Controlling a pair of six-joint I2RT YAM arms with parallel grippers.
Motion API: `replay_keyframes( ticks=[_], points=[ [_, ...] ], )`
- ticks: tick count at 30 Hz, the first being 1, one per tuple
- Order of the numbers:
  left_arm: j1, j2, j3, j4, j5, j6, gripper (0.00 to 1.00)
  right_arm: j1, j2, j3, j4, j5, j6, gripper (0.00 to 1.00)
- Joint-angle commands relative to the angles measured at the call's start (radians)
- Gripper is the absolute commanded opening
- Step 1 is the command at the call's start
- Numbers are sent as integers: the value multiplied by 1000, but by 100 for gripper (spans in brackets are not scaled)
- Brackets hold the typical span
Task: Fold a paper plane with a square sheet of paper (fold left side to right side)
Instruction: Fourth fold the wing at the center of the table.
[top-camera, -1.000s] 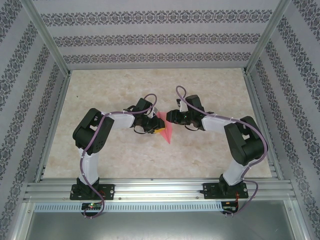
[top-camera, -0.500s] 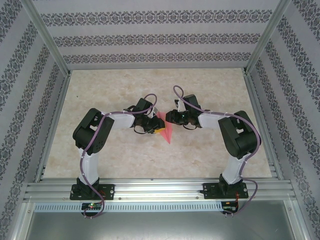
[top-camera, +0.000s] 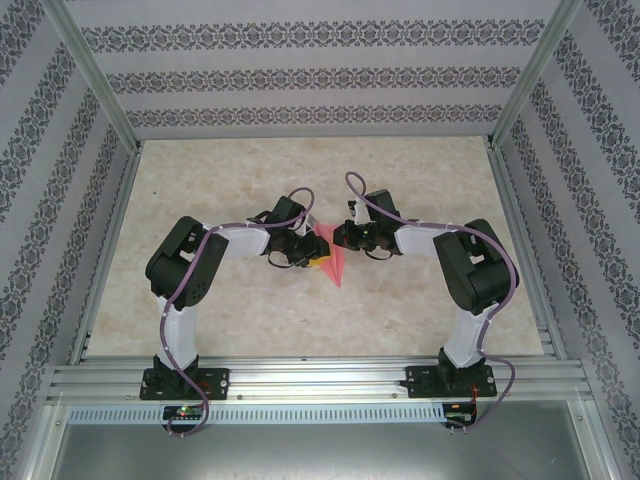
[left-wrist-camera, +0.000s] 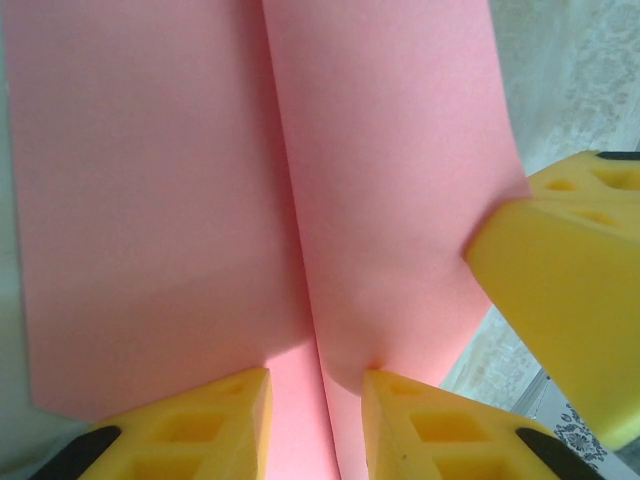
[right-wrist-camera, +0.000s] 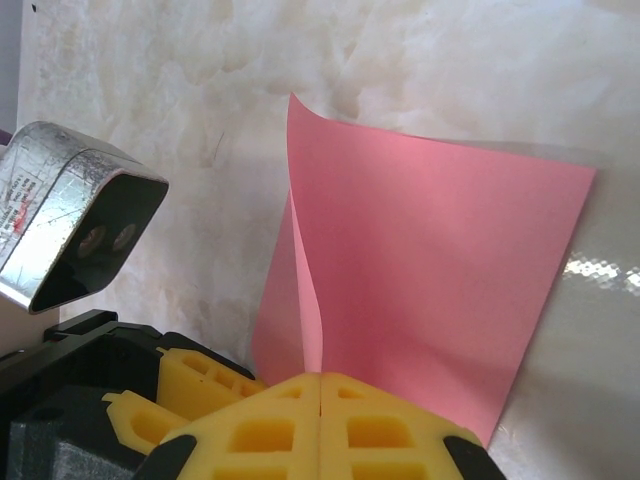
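Note:
The salmon-pink square sheet of paper (top-camera: 336, 268) lies mid-table between both grippers, and one side of it curls up into a standing flap (right-wrist-camera: 305, 290). My right gripper (right-wrist-camera: 320, 385) is shut, pinching the flap's near edge between its yellow fingertips; from above it sits at the sheet's right. My left gripper (left-wrist-camera: 315, 385) stands with its jaws apart on the sheet (left-wrist-camera: 150, 200), and the paper's raised edge runs through the gap. From above it sits at the sheet's left (top-camera: 314, 250). The right gripper's finger (left-wrist-camera: 570, 270) touches the sheet's right edge. A paper plane is yet to be folded.
The pale marbled tabletop (top-camera: 240, 180) surrounds the sheet. Patterned walls and aluminium frame rails (top-camera: 310, 378) enclose it. The left arm's wrist camera housing (right-wrist-camera: 80, 215) and yellow fingers (right-wrist-camera: 190, 385) sit close to the left of my right gripper.
My right gripper has moved slightly left and shut on the sheet's raised flap. The left gripper has kept its place and opening.

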Motion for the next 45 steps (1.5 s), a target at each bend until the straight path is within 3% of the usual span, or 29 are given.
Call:
replay_keyframes(
  ticks=[1,45],
  points=[
    [-8,37,2,-43,-36,27,31,-16,-5,1,-6,11,-12,3],
    [-9,36,7,-56,-36,31,31,-43,67,-13,-19,52,-17,6]
  ],
)
